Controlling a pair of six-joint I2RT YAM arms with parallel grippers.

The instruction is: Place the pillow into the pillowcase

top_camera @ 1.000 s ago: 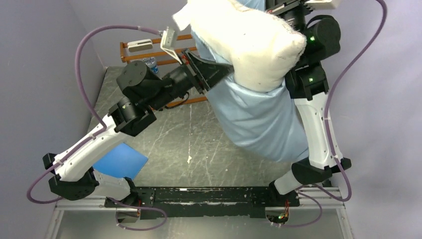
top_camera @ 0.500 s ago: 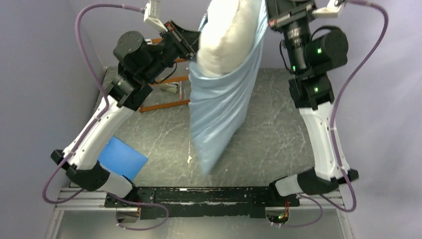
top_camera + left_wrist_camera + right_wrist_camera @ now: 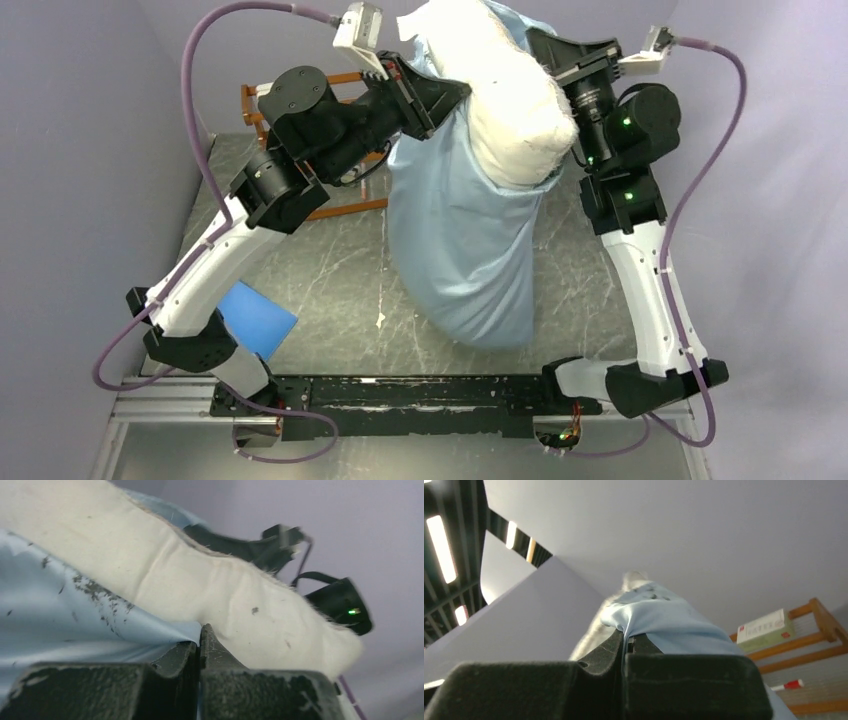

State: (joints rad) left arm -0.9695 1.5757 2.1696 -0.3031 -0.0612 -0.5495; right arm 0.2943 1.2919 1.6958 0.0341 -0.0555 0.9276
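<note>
The white pillow [image 3: 515, 105] sticks out of the mouth of the light-blue pillowcase [image 3: 470, 240], which hangs high above the table with its lower end bulging. My left gripper [image 3: 452, 93] is shut on the case's rim on the left side. In the left wrist view the jaws [image 3: 200, 636] pinch blue pillowcase [image 3: 60, 610] cloth against the pillow [image 3: 210, 585]. My right gripper [image 3: 538, 47] is shut on the rim at the far right. The right wrist view shows the gripper [image 3: 628, 641] with the pillowcase [image 3: 669, 620] clamped in it and a sliver of pillow [image 3: 591, 632] beside it.
An orange wooden rack [image 3: 335, 205] stands at the back left, partly behind my left arm. A small box [image 3: 764, 629] lies on the rack [image 3: 819, 625]. A flat bright-blue rectangle [image 3: 255, 318] lies on the grey marbled table [image 3: 330, 270]. Purple walls close in on both sides.
The case hung narrow and edge-on half a second ago; it has swung broadside and bulges lower. The pillow's exposed top leans right. Both arms shifted while keeping hold of the rim.
</note>
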